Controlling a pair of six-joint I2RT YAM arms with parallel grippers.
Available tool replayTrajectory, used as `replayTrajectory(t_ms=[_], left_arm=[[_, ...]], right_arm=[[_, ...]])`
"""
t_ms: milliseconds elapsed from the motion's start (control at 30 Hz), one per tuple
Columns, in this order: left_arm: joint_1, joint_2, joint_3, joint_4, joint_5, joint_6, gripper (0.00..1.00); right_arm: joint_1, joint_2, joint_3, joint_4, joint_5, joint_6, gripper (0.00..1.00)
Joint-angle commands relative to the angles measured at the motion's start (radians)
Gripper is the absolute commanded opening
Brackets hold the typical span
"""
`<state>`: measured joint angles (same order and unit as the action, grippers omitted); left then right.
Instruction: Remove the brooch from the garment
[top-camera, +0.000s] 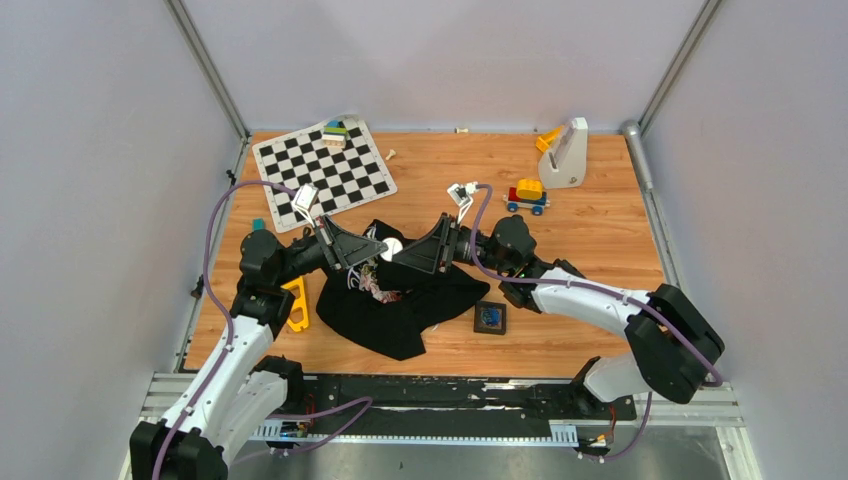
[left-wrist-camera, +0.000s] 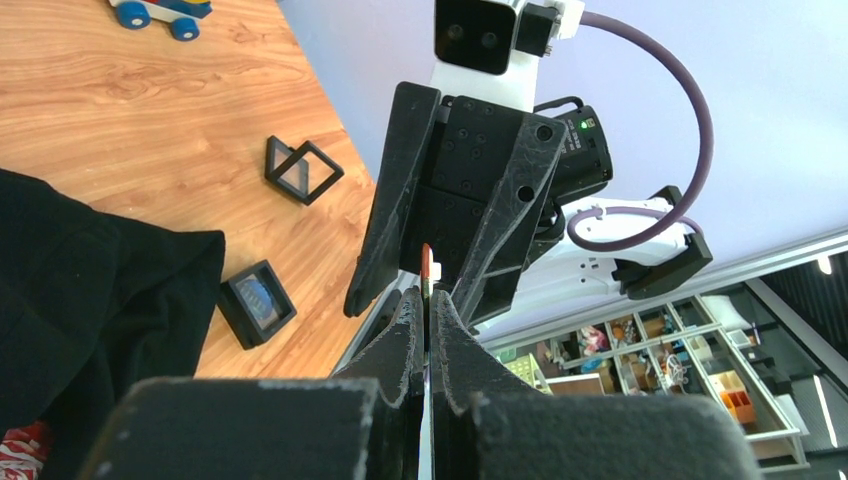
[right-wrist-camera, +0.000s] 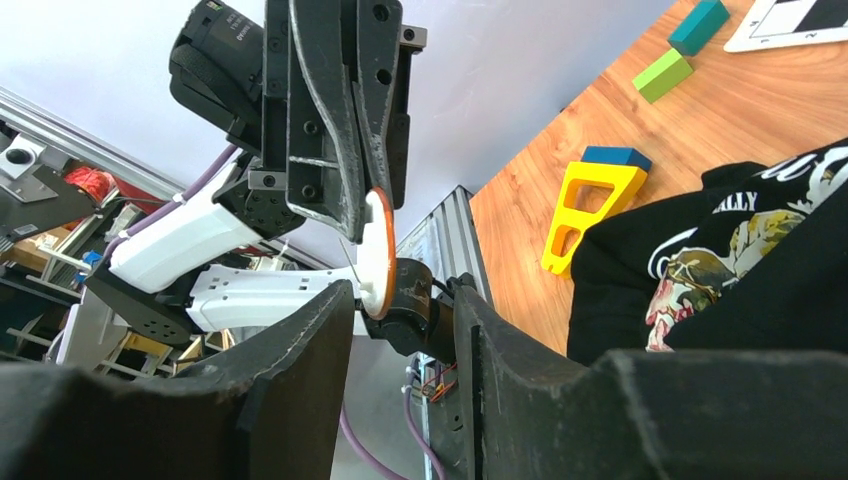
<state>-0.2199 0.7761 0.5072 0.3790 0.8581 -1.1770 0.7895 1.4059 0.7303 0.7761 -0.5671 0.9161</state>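
Note:
The brooch (top-camera: 393, 246) is a small round disc, white on the face I see, with an orange rim and a thin pin. My left gripper (top-camera: 383, 248) is shut on it and holds it in the air above the garment (top-camera: 400, 310), a crumpled black printed shirt. In the left wrist view the brooch (left-wrist-camera: 427, 265) shows edge-on, sticking out past the left gripper (left-wrist-camera: 427, 300). My right gripper (right-wrist-camera: 405, 295) faces it, open, with the brooch (right-wrist-camera: 377, 255) just above the gap and close to one finger. The garment (right-wrist-camera: 740, 270) lies below, apart from the disc.
A black square tray (top-camera: 490, 318) with a blue inside sits right of the shirt, and an open black frame (left-wrist-camera: 303, 170) lies farther off. A yellow piece (top-camera: 297, 305) lies left of the shirt. A chessboard (top-camera: 322, 170), toy car (top-camera: 527, 195) and white stand (top-camera: 568, 152) are behind.

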Motion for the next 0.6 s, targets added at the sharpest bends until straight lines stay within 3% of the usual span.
replayTrajectory(t_ms=[0, 100, 567], left_arm=[[0.007, -0.018, 0.007, 0.035, 0.021, -0.002, 0.0], [0.007, -0.021, 0.008, 0.035, 0.021, -0.003, 0.0], [0.007, -0.034, 0.0, 0.084, 0.052, 0.009, 0.0]], right_arm=[[0.007, 0.004, 0.05, 0.077, -0.022, 0.013, 0.42], [0.008, 0.004, 0.054, 0.079, -0.022, 0.017, 0.42], [0.007, 0.035, 0.095, 0.029, -0.026, 0.039, 0.22]])
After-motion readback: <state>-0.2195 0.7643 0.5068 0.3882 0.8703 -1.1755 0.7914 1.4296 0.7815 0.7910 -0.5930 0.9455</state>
